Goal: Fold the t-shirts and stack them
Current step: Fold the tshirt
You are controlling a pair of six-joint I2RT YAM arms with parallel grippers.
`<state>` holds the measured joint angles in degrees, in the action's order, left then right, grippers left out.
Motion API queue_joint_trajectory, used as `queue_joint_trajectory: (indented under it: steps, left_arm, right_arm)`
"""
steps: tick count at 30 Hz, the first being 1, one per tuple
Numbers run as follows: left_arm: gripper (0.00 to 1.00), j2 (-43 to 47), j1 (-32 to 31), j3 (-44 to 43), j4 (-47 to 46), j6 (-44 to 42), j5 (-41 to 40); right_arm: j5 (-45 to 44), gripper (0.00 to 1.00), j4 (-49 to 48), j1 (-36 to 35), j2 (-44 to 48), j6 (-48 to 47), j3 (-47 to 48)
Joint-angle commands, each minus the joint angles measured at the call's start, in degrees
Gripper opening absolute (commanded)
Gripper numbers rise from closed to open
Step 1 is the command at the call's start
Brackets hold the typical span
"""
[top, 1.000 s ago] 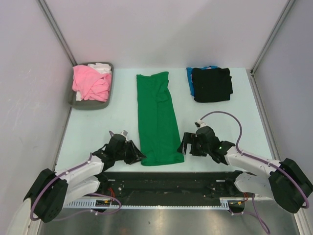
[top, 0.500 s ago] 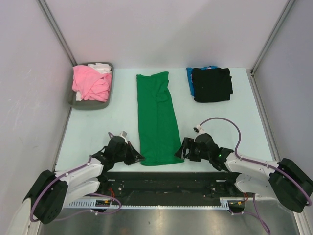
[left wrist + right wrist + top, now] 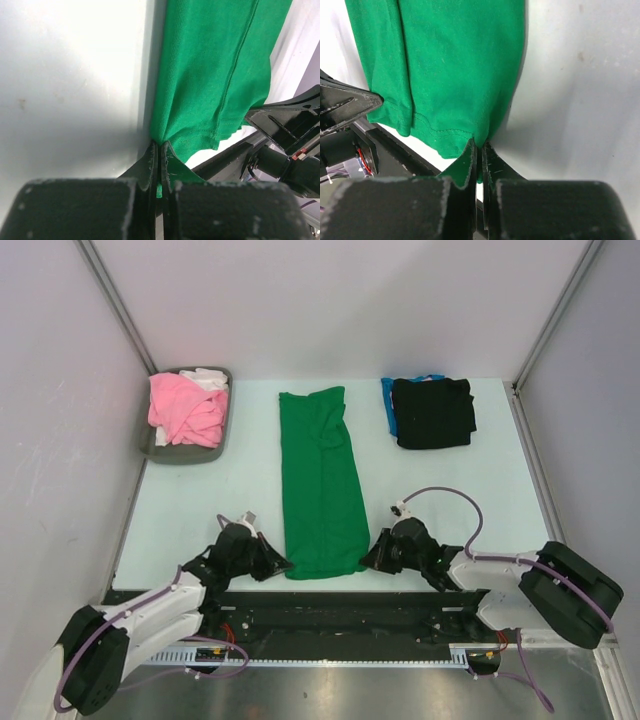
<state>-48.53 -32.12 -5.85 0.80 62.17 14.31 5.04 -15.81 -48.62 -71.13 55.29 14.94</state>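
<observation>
The green t-shirt (image 3: 322, 480) is lying in the middle of the bench (image 3: 220, 500), folded lengthwise into a long narrow strip that is running from the far side toward the arms. Its near hem is sitting just short of the bench's near edge.

Both arms are reaching low across the bench toward that hem. The left tool (image 3: 283, 563) is clenching the near left corner of the strip. In the left wrist view its two fingers are pressing together with a sliver of green cloth showing between them. The right tool (image 3: 369, 558) is doing the same at the near right corner, and its fingers are nipping the stitched hem. The cloth is bunching slightly where each tool is biting.

At the far right a folded black t-shirt (image 3: 433, 412) is resting on a blue t-shirt (image 3: 386, 400), whose edge is peeking out along its left side. At the far left a dark grey tray (image 3: 180, 455) is holding a crumpled pink t-shirt (image 3: 183, 408), and a white t-shirt (image 3: 208, 378) is showing behind it. Both heaps are lying well apart from the green strip.
</observation>
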Motion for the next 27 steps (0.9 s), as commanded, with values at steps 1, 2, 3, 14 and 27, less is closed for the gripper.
queue_joint_trajectory:
  steps: [1,2,3,14,27]
  left_arm:
    - [0.0,2.1,-0.2,0.8,5.3,-0.2,-0.2]
    - [0.0,2.6,-0.2,0.6,5.7,-0.2,0.1]
    - [0.0,3.7,-0.2,0.1,6.4,-0.2,0.1]
    - [0.0,-1.6,-0.1,-11.3,8.6,-2.8,0.4]
    - [0.0,-18.9,7.1,-24.4,4.0,-7.8,4.0]
  right_arm:
    - [-2.1,0.0,5.5,-0.6,-3.0,-1.2,-0.6]
    - [-1.6,0.0,5.9,-0.7,-1.9,-1.4,-0.3]
    - [-1.5,0.0,7.4,-0.8,-0.9,-1.7,0.3]
    - [-4.2,0.0,18.8,-0.4,9.5,-7.1,10.6]
    - [5.1,0.0,6.2,13.6,-6.2,-11.0,20.8]
